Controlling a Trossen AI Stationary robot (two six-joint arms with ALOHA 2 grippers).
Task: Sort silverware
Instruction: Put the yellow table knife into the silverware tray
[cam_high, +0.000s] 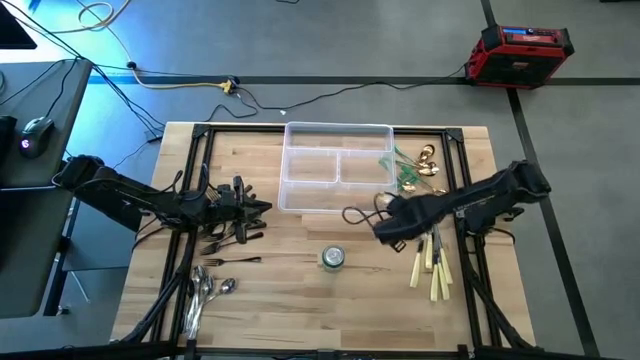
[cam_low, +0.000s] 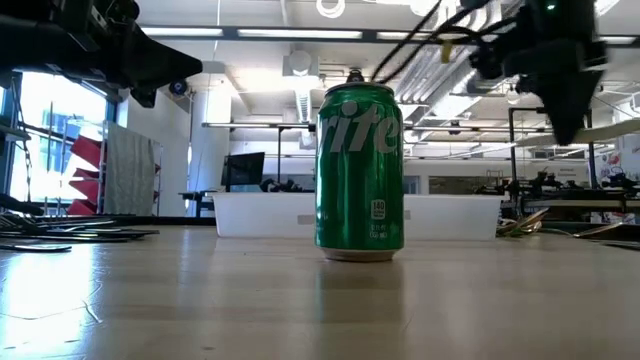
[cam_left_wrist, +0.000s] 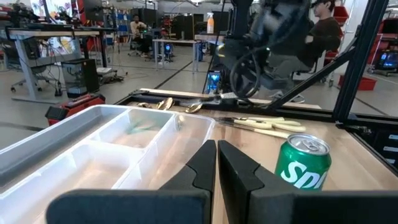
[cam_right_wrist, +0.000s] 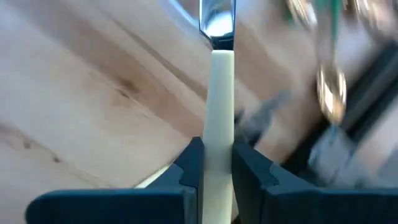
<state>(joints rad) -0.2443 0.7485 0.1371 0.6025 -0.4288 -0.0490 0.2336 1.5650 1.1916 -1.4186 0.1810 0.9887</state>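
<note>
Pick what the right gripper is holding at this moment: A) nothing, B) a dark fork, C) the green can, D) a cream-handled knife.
D. In the right wrist view the right gripper is closed on a cream-handled knife, whose handle runs up between the fingers to a shiny blade.

Wooden bench fills centre frame. Clear divided tray at upper centre. Green-topped can just below centre. Left end effector at left-centre, over dark forks; silver spoons lower left. Right end effector right of centre, beside cream-handled knives. Green-handled pieces right of tray. Red box on floor, upper right.
</note>
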